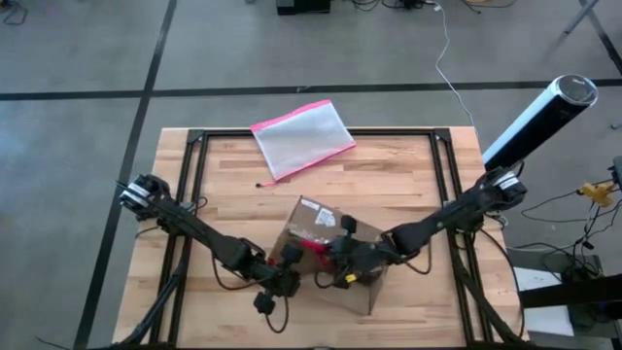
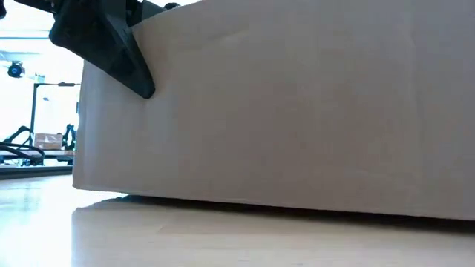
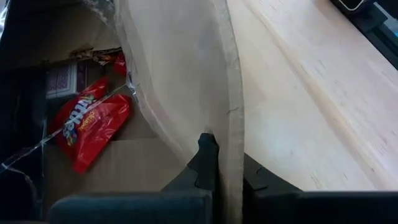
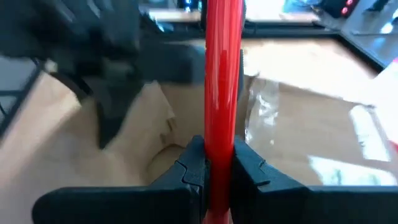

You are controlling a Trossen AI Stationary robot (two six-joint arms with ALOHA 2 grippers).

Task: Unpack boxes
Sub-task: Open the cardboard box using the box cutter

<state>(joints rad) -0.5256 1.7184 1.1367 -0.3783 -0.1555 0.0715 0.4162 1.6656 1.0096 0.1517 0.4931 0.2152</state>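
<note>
to keep the opening clear, the left claw (image 3: 217, 163) pinches back a flap of the brown taped cardboard box (image 1: 313, 226) at the worktop's (image 1: 408, 185) six o'clock edge, while the right claw (image 4: 219, 163) is pinching a red packet (image 4: 221, 74) lifted from it.

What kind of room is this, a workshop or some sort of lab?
Most likely a robotics lab or test bay. A wooden table on a black frame stands on a grey concrete floor marked with dark lines, cables trail about, and two robot arms work over a cardboard box.
</note>
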